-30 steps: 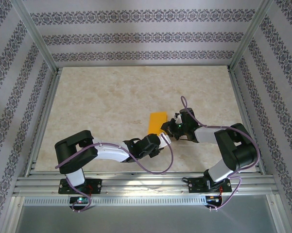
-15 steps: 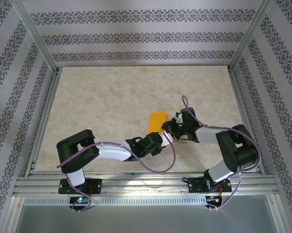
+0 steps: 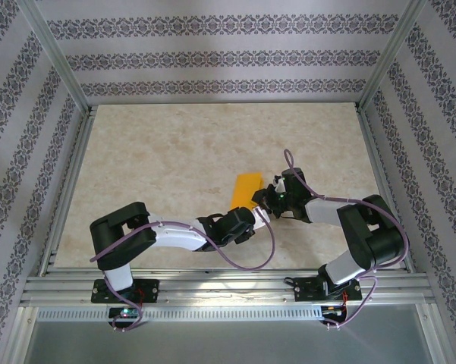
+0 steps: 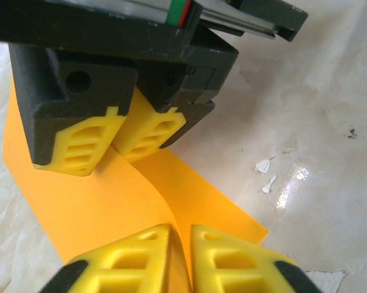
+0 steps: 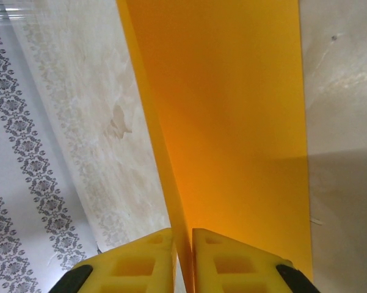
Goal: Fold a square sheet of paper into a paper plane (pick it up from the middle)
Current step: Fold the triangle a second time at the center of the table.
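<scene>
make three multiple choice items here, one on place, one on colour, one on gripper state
1. Where on the table is the paper?
A. far left corner
B. near the middle
C. right edge

2. What colour is the paper?
A. blue
B. white
C. orange

3. How are the left gripper and right gripper?
A. both nearly shut around the paper
B. both wide open
C. both holding a cup

Key: 1 B, the top view shows it mid-table; 2 C, it is bright orange in every view; 3 A, each wrist view shows its jaws nearly shut around the paper.
</scene>
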`<control>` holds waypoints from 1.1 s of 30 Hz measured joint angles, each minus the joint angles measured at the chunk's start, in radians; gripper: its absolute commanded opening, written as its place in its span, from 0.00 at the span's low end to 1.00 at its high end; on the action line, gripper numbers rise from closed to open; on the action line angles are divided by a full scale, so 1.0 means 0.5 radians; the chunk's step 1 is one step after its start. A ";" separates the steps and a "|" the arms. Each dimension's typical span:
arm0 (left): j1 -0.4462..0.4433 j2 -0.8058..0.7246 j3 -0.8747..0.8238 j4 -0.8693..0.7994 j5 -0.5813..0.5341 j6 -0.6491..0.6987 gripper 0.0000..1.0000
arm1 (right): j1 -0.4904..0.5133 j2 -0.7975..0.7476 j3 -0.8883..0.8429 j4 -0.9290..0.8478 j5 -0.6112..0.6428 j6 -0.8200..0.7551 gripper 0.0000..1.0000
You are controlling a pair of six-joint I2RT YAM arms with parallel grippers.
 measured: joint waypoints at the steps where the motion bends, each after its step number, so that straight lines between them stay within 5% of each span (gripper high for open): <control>1: 0.000 0.000 0.005 -0.008 0.000 0.001 0.10 | 0.000 -0.002 0.000 0.000 -0.001 0.000 0.16; 13: 0.032 -0.031 0.021 -0.074 0.103 -0.060 0.00 | -0.053 -0.109 0.000 -0.158 0.010 -0.096 0.30; 22: 0.275 -0.130 0.025 -0.138 0.597 -0.323 0.00 | -0.177 -0.388 0.003 -0.546 0.115 -0.307 0.42; 33: 0.494 -0.128 0.081 -0.230 1.118 -0.713 0.00 | -0.192 -1.012 -0.043 -1.096 0.432 -0.735 0.32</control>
